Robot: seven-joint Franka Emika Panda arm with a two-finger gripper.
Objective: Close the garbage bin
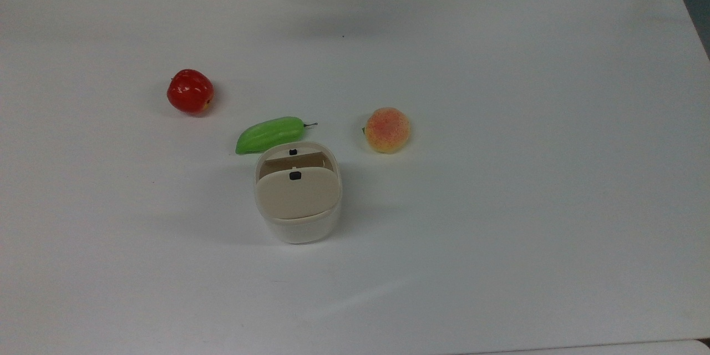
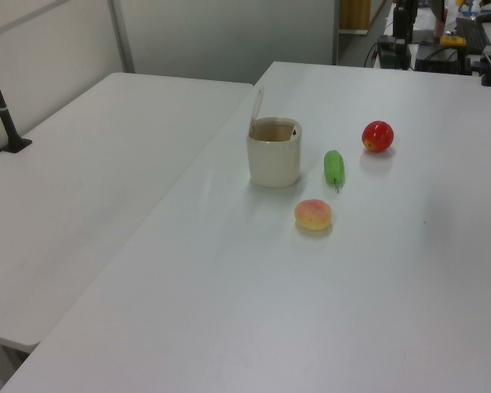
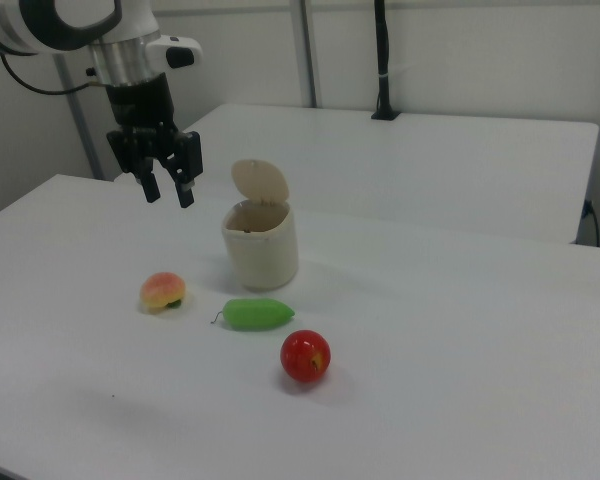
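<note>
One black two-finger gripper (image 3: 167, 192) hangs in the air with its fingers spread apart and nothing between them. In the right view, the small cream-white plastic garbage bin (image 3: 261, 244) stands on the white table (image 3: 460, 340) to the gripper's right and lower, its flat beige hinged lid (image 3: 259, 181) raised upright. Below the gripper lies a round orange-pink peach (image 3: 162, 291).

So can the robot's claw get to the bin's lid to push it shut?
Probably yes. The gripper hangs open in the air high above and well away from the upright lid of the garbage bin, with nothing between them.
</note>
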